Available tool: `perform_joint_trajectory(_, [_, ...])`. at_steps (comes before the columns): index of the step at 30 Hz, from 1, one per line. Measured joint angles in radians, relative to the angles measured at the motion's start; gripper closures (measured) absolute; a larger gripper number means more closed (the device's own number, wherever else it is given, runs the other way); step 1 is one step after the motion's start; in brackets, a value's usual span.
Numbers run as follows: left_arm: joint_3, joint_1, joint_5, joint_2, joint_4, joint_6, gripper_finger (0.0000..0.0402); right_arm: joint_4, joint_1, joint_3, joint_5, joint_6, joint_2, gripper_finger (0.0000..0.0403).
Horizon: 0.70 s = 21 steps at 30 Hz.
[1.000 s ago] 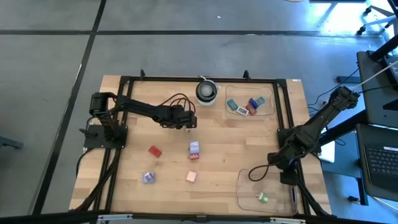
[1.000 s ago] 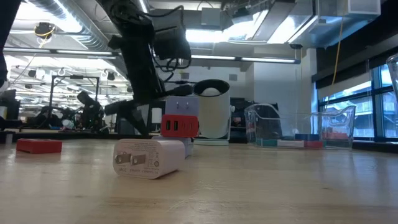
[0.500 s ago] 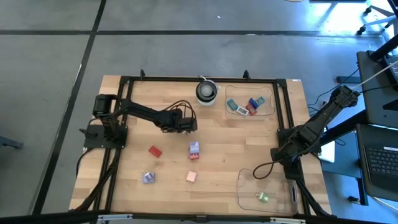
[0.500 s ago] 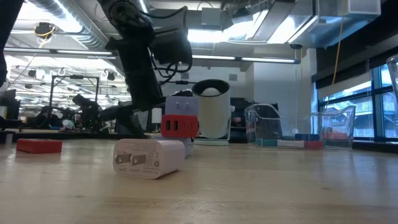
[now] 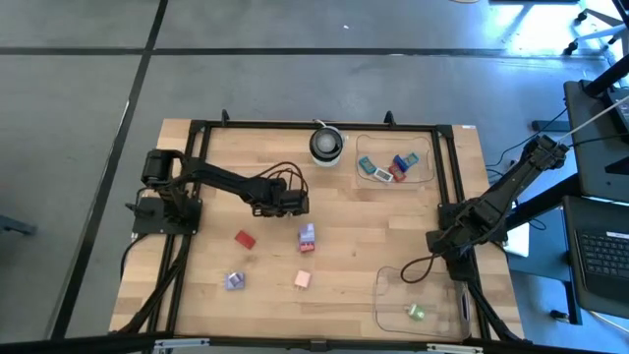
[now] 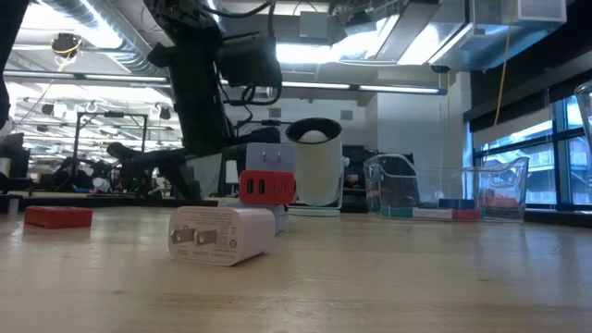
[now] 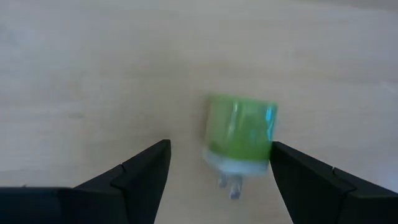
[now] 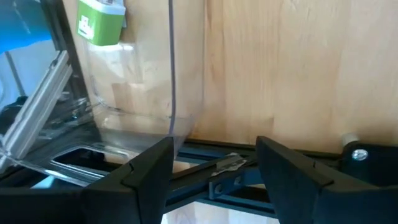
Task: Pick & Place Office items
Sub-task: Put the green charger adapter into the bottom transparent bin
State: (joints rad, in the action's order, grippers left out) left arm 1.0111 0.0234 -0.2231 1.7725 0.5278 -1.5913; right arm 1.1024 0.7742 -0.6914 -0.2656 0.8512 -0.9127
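My left gripper hangs with jaws apart above a small green blocky plug adapter with a white pronged end, lying mid-table toward the far edge. I judge it light, rigid and smooth; I would pinch its flat green sides. My right gripper waits, jaws apart, at the table's right edge beside a clear plastic tray.

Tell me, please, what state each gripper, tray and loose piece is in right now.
left gripper: open, around a green plug, not gripping it.
green plug: lying flat, prongs out.
right gripper: open, empty, beside the near tray.
near tray: holds one green piece.
far tray: holds several pieces.
red piece: loose, untouched.
pink piece: loose, untouched.
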Motion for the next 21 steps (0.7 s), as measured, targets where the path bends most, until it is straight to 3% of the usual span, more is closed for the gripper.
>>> perform_joint_trajectory(7, [0.001, -0.002, -0.218, 0.033, -0.014, 0.184, 0.0131, 0.002, 0.000, 0.000, 0.015, -0.045, 0.000, 0.0173])
perform_joint_trajectory(12, [0.001, 0.000, -0.144, 0.036, -0.022, 0.187, 0.0131, 0.002, 0.000, 0.000, 0.020, -0.031, 0.000, 0.0173])
perform_joint_trajectory(21, [0.002, -0.003, -0.129, 0.035, -0.008, 0.079, 0.0151, 0.002, 0.000, 0.000, 0.052, -0.024, 0.000, 0.0173])
